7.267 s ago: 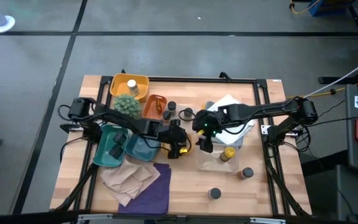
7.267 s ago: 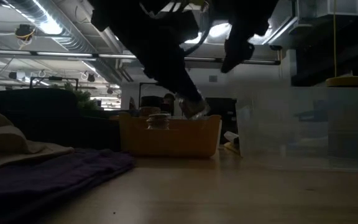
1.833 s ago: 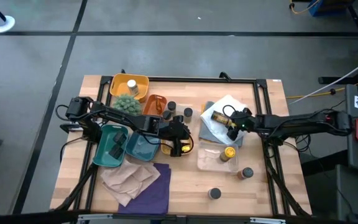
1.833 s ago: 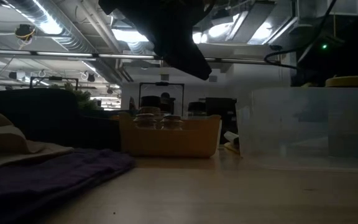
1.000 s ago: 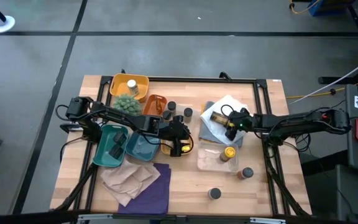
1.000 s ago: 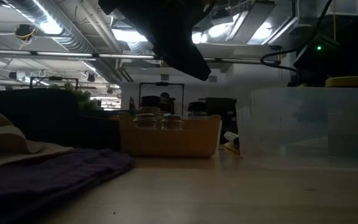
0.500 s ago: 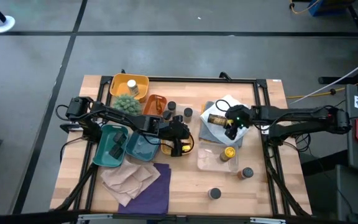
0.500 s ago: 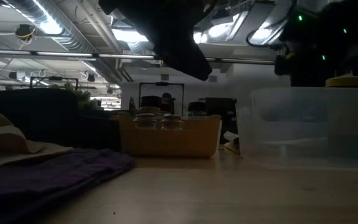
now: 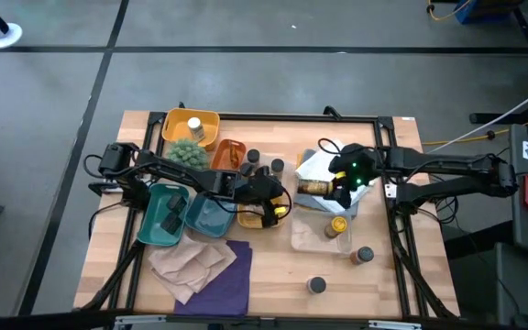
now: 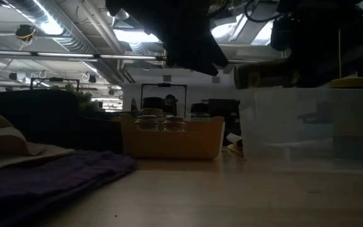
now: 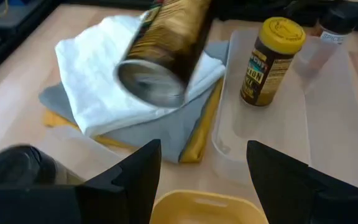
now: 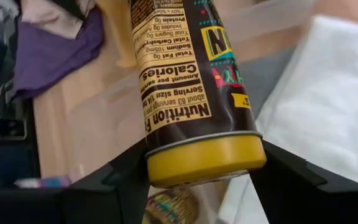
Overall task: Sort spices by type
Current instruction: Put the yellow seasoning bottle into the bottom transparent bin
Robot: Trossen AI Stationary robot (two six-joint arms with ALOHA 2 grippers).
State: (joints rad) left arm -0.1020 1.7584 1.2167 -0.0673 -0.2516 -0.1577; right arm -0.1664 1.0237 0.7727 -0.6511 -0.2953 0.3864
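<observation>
Spice jar [image 12: 191,81], dark w/ yellow lid, is lying sideways between the fingers of our right claw [image 9: 335,188], lifted clear of the tabletop [image 9: 273,275]. We're holding it over the folded white cloth [image 9: 324,165], just beside the clear tray [image 9: 310,240]. In that tray, right below the claw, a 2nd yellow-lid jar [image 9: 337,225] is standing upright. Our left claw [image 9: 271,209] is hanging part open and empty over the yellow bin [image 10: 172,142], w/ the held jar straight ahead of it in the left wrist view. Two more jars [image 9: 365,255] are sitting on bare wood, well apart from both claws. Dark-lid jars [image 9: 275,167] are standing just behind the left claw.
</observation>
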